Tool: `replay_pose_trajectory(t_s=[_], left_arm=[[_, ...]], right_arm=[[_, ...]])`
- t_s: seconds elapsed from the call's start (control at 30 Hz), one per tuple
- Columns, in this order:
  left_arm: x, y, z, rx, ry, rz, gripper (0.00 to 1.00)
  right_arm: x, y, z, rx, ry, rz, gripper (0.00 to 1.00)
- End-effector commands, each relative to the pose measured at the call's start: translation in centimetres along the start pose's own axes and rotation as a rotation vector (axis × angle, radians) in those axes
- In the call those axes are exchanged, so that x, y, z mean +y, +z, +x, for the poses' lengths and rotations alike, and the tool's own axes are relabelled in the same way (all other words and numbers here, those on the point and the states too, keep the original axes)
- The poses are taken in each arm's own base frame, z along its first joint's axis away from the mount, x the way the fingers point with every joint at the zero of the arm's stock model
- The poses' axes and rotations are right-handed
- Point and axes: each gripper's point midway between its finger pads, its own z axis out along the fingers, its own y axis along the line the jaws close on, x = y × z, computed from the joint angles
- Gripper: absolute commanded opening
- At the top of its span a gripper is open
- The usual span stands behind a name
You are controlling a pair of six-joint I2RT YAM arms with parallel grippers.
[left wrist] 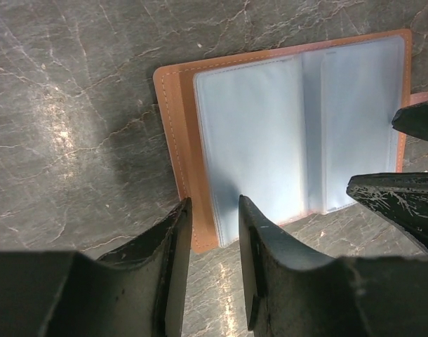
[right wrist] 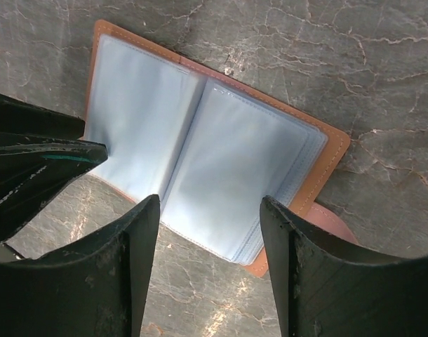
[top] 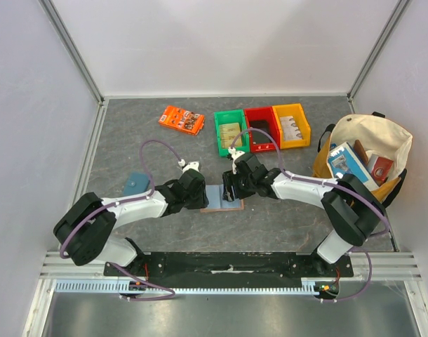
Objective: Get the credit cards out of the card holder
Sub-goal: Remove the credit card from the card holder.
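The card holder (top: 222,198) lies opened flat on the dark stone-patterned table, tan leather outside with light blue clear sleeves (left wrist: 298,133) facing up. No credit cards show in the sleeves (right wrist: 221,161). My left gripper (top: 201,199) hovers at the holder's left edge. In its wrist view the gripper (left wrist: 214,207) is open by a narrow gap over the holder's near corner, with nothing pinched. My right gripper (top: 232,191) is at the holder's right side. Its part-open jaws (right wrist: 209,203) straddle the edge of the right-hand stack of sleeves. The snap tab (right wrist: 333,228) pokes out beside them.
A teal pouch (top: 136,183) lies behind the left arm. At the back are an orange packet (top: 181,119) and green (top: 231,131), red (top: 261,128) and yellow (top: 291,125) bins. A cream tote bag (top: 365,158) with items stands at the right.
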Motion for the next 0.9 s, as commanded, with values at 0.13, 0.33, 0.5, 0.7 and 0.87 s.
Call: replay_pose_trajectory(t_s=[0.13, 0.33, 0.5, 0.7, 0.87], left_arm=[[0.1, 0.5, 0.7, 0.028, 0.002, 0.002, 0.31], [-0.3, 0.6, 0.8, 0.038, -0.006, 0.019, 0.15], [-1.0, 0.7, 1.2, 0.052, -0.025, 0.057, 0.09], [-1.7, 0.8, 1.6, 0.065, -0.053, 0.094, 0.07], [-1.5, 0.7, 1.8, 0.058, -0.077, 0.1, 0.06]], right_arm=[[-0.1, 0.3, -1.5, -0.03, -0.016, 0.037, 0.66], [0.4, 0.9, -0.5, 0.013, -0.013, 0.009, 0.66], [2.9, 1.4, -0.3, 0.024, 0.006, -0.122, 0.65], [7.2, 1.3, -1.9, -0.021, 0.023, -0.306, 0.63], [8.7, 0.2, -4.0, -0.071, -0.017, -0.326, 0.62]])
